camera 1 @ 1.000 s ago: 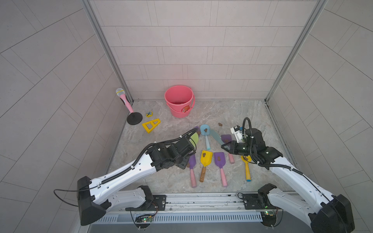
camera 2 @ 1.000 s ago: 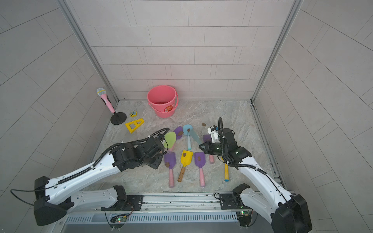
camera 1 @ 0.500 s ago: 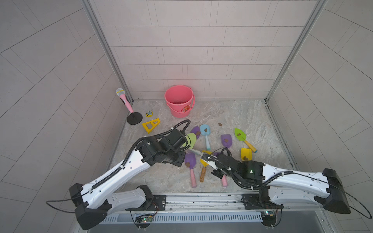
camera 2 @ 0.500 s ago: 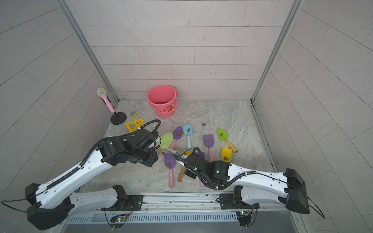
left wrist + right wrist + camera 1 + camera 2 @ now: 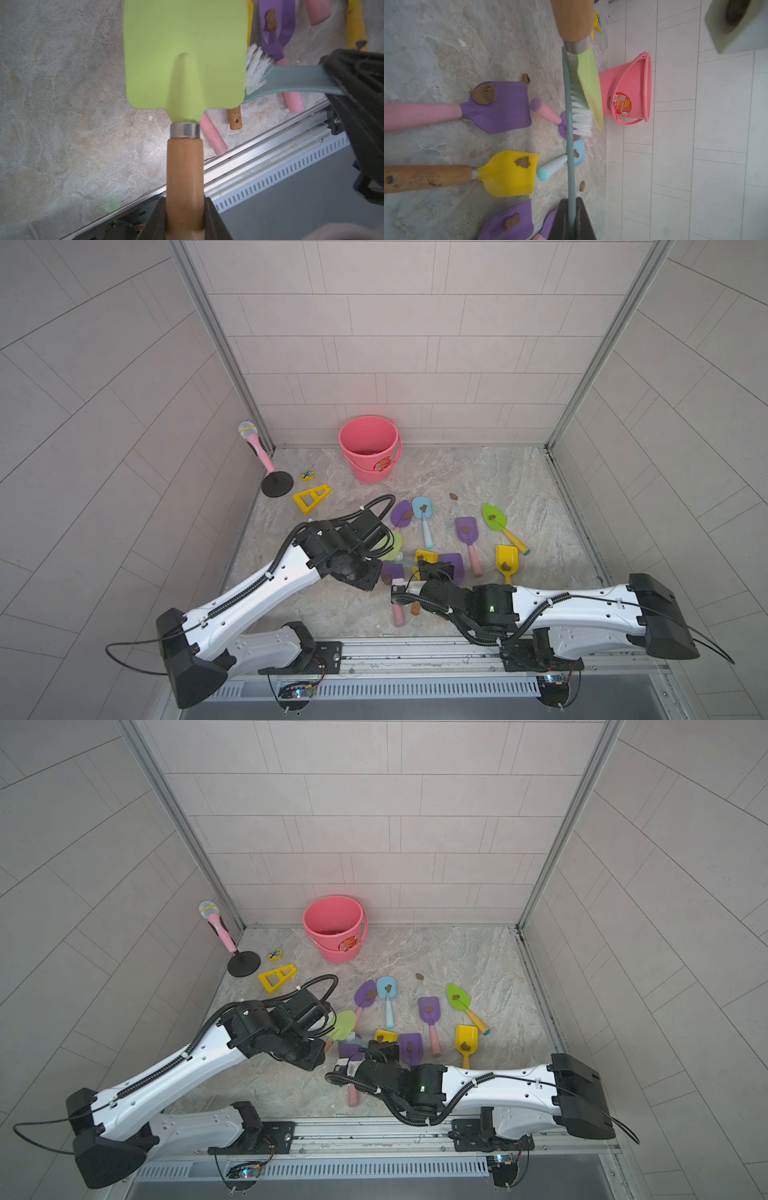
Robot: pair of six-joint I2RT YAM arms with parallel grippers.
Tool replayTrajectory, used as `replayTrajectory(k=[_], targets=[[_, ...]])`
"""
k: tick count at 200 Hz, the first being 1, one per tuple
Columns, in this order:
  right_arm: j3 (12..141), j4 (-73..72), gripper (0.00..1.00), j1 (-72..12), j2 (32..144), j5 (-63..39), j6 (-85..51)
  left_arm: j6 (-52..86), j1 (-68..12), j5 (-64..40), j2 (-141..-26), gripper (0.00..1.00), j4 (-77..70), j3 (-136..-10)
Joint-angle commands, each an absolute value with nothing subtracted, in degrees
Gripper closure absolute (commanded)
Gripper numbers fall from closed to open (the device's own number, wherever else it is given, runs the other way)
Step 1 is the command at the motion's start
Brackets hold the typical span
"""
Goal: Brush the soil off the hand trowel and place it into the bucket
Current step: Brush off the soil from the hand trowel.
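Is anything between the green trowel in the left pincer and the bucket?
Nothing upright does. A purple trowel and a blue trowel lie flat on the floor beside the green trowel's path to the bucket. The right pincer's brush touches its blade's near side.

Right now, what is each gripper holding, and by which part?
The left gripper holds the green trowel by its wooden handle; the right gripper holds the brush by the end of its teal handle.

Bright, even light, faint shadows; both top views bow at edges, wrist foregrounds blurred
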State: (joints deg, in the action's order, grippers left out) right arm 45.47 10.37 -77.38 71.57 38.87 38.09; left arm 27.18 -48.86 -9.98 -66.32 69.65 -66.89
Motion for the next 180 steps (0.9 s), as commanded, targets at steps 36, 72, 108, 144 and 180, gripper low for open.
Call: replayTrajectory(k=[36,72,108,144,180], targets=[[42.5,1.7,1.00,-68.0,70.1,42.5,37.7,25.8,-45.9,-14.8,-64.7,1.00,72.1,-67.5],[40.5,1.5,1.00,-68.0,72.0,41.9,34.6,26.0,-42.7,-14.6,-63.2,1.00,71.9,-69.8],[40.9,1.3,1.00,-72.6,71.9,38.2,35.8,25.8,-41.9,-12.1,-63.4,1.00,71.1,-70.3],[44.4,0.8,1.00,-77.0,73.7,38.0,40.6,25.3,-41.8,-14.2,-66.1,1.00,71.0,-69.5],[46.6,-0.8,1.00,-77.9,75.0,38.2,44.6,24.2,-41.8,-15.7,-67.7,1.00,71.2,-68.4]])
